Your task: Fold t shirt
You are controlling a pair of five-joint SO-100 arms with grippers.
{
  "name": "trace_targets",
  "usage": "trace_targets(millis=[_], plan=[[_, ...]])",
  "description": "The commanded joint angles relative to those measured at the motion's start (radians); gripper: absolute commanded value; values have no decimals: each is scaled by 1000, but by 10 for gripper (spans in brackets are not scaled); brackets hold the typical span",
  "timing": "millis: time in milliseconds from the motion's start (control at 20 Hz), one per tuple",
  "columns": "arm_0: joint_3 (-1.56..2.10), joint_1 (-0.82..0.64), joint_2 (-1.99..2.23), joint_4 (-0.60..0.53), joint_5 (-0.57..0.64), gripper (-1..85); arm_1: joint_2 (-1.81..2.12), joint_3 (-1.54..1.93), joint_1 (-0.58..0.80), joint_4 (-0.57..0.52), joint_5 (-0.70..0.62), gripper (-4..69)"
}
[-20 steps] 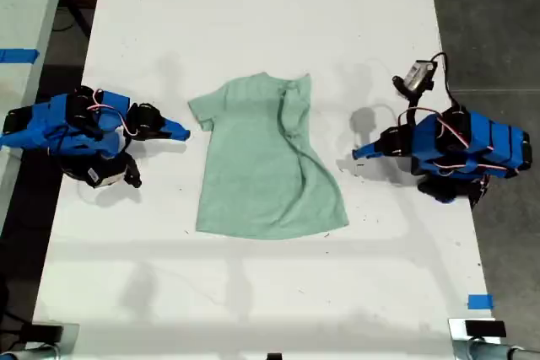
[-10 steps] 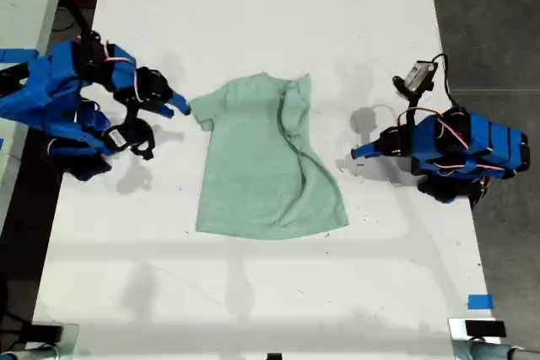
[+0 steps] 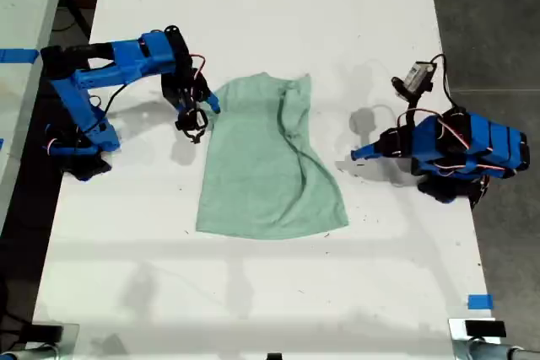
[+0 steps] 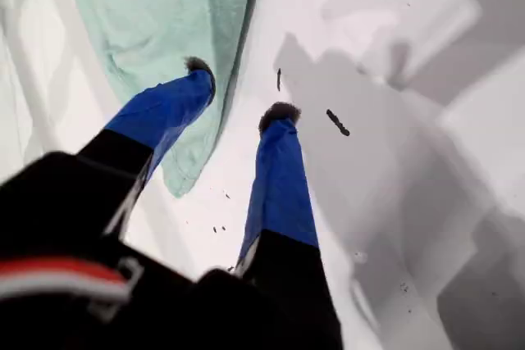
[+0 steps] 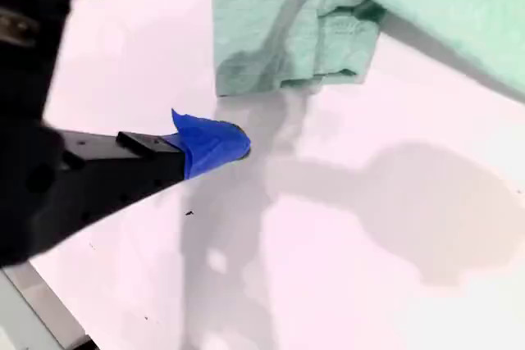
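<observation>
First gripper point(image 4: 238, 92), blue-tipped, jaws apart: straddling sleeve edge of small pale mint-green fabric t shirt point(image 3: 270, 162) (flat mid-table, one side already lapped over). Best lowered till one fingertip slips under the hem. Second gripper point(image 5: 215, 143): closure indeterminable, beside shirt.

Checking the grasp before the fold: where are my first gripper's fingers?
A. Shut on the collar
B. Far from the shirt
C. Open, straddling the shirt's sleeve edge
C: my first gripper is open, one finger over the t shirt, the other over the table.
</observation>
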Motion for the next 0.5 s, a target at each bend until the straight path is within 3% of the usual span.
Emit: trace_targets(millis=[0, 200, 250, 300, 450], plan=[[-44, -40, -43, -54, 44, 320, 9, -8, 0, 18, -6, 153], [-57, -28, -143, -152, 58, 297, 9, -8, -2, 18, -6, 152], [-69, -23, -179, -156, 60, 239, 9, -8, -2, 18, -6, 152], [-78, -21, -210, -137, 15, 46, 9, -8, -2, 18, -8, 152], [-115, 14, -244, -135, 6, 3, 9, -8, 0, 18, -9, 151]])
